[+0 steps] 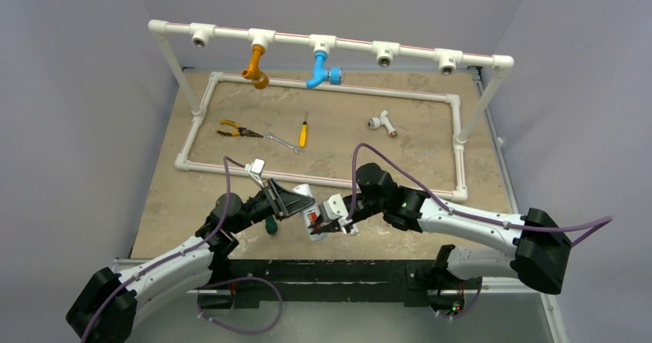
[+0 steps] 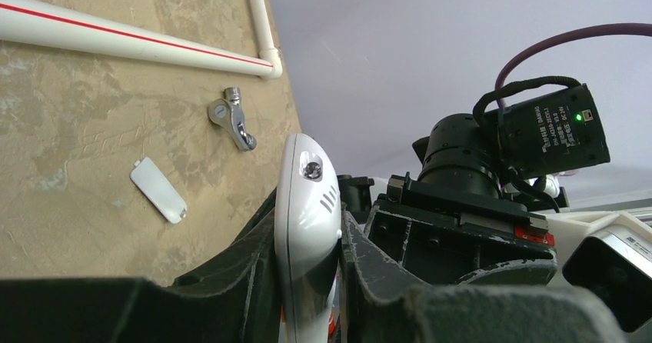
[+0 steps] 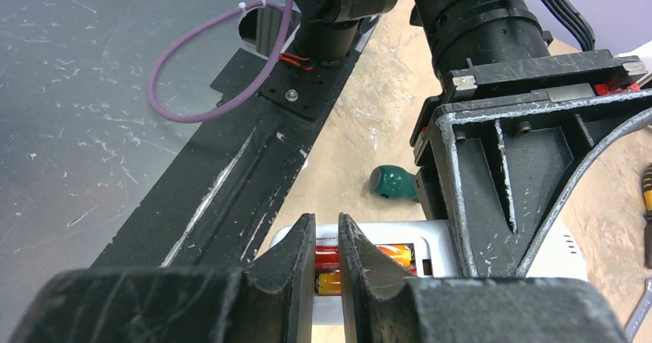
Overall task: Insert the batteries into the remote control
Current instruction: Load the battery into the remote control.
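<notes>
Two batteries (image 3: 384,252), red-orange, lie side by side in the open compartment at the back of the remote control (image 2: 307,197). The upper one shows most of its length, while only the end of the lower one is visible. The left gripper (image 2: 307,235) is clamped on the remote control, one finger pressed against each flat face, and the rounded end of the handset sticks out past the fingertips. In the overhead view the handset sits between the two arms near the front of the table (image 1: 169,204). The right gripper (image 3: 327,228) is right at the compartment, its fingers (image 3: 296,266) drawn in to a narrow slit through which the batteries show. From this angle I cannot tell whether the fingers pinch a battery or merely hover over it. A small white battery cover (image 2: 158,190) lies flat on the table, apart from the handset, with a metal tap fitting (image 2: 233,117) nearby and the white pipe frame (image 2: 115,35) beyond it. A green handle (image 3: 392,181) rests on the table just behind the remote control in the right wrist view.
</notes>
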Tool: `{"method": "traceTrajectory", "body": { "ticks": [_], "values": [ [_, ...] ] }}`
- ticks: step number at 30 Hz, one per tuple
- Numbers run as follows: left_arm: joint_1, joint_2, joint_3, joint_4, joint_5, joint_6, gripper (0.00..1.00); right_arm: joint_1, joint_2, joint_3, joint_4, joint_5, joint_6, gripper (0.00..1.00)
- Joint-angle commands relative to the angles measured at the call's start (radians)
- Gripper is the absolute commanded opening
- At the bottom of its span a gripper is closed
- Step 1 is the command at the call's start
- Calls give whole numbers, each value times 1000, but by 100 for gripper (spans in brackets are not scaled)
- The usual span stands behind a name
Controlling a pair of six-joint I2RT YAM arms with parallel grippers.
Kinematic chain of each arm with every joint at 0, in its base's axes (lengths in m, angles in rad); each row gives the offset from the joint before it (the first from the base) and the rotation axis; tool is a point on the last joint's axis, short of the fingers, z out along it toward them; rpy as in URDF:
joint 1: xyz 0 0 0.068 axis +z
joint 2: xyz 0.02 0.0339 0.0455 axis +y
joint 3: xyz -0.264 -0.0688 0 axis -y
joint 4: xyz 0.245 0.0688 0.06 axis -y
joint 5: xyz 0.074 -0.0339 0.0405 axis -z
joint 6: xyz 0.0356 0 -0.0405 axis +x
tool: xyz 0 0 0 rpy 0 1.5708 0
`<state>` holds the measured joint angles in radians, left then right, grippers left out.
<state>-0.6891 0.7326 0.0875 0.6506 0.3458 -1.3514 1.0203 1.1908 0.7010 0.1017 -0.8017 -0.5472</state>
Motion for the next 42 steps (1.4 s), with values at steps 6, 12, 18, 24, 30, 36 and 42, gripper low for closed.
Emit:
{"method": "traceTrajectory", "body": {
  "ticks": [6, 12, 18, 24, 30, 36, 42],
  "values": [
    [-7, -38, 31, 139, 50, -75, 0, -49, -1, -48, 97, 33, 20, 13],
    [-7, -46, 40, 141, 50, -83, 0, -57, 26, -36, 111, 20, 22, 13],
    [-8, -44, 40, 156, 44, -89, 0, -64, 56, -36, 149, 18, 33, 12],
    [-8, -51, 28, 187, 30, -105, 0, -72, 68, -46, 173, 20, 40, 12],
    [-7, -45, 31, 182, 30, -96, 0, -81, 57, -42, 167, 14, 41, 12],
    [-7, -22, 49, 154, 38, -55, 0, -80, 6, 46, 26, -30, 14, 15],
    [-8, 14, 65, 137, 39, -9, 0, -81, -115, 69, 34, 10, 104, 20]
  ]
}}
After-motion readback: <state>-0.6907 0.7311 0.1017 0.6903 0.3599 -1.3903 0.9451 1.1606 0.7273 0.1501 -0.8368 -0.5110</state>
